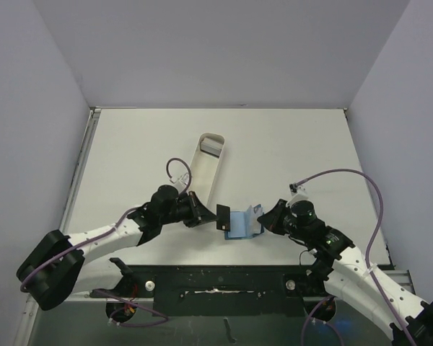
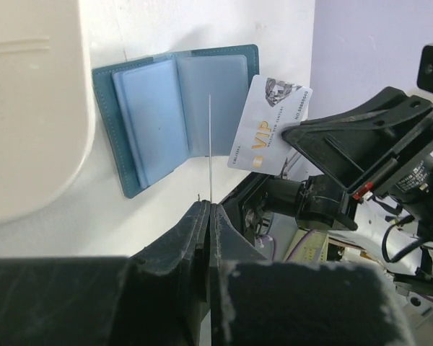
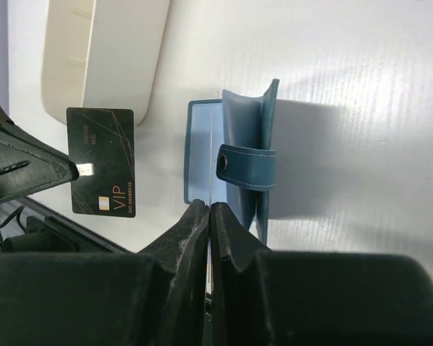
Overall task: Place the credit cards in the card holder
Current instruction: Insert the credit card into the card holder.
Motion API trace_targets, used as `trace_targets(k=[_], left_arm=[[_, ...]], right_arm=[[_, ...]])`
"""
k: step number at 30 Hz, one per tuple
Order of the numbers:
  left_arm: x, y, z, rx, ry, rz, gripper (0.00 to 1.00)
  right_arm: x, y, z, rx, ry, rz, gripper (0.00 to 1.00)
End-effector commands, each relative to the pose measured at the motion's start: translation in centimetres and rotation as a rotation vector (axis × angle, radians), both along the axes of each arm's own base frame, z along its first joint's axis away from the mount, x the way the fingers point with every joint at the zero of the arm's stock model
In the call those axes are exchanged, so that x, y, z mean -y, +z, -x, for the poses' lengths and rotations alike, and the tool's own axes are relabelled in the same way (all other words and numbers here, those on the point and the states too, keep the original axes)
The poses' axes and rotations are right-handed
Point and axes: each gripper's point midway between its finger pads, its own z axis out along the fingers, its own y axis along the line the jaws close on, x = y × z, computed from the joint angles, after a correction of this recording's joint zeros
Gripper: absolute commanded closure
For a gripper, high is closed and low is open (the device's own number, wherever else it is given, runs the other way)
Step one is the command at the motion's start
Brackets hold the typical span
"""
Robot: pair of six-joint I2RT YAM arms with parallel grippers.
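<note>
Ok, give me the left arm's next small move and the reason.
Probably ease the left gripper rightward, feeding its black card into a pocket of the card holder. The card is clamped just left of the open holder; the right gripper holds a silver card at the other side.

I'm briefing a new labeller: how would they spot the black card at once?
Just nearer the arms than the long white tray lies the open teal card holder. To its left, the left gripper pinches the black card. Its only lookalike, the silver card in the right gripper, is pale; this one is black.
</note>
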Motion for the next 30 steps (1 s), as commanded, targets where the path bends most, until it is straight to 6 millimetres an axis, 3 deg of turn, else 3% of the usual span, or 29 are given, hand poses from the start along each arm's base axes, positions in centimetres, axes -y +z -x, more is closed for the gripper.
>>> trace_targets(k=[1,13,19,23,30], left_arm=[[2.9,3.3,-2.2,0.095,-0.002,0.061,1.00],[6.1,1.2,-3.4,0.063,0.002,0.035,1.00],[7.4,0.1,-3.8,0.043,0.001,0.023,1.00],[8.8,0.4,-4.1,0.049,-0.012,0.029,1.00],[10.0,-1.7,-3.6,0.008,-0.024,-0.009,1.00]], right_arm=[[1.8,1.8,-1.8,0.080,-0.087,0.071,1.00],[3.9,-0.4,-2.1,0.070,-0.155,0.181,1.00],[4.0,-1.6,-1.8,0.049,-0.157,0.180,1.00],[3.9,-2.1,-1.5,0.039,-0.153,0.166,1.00],[3.9,-3.0,-0.7,0.004,-0.157,0.147,1.00]])
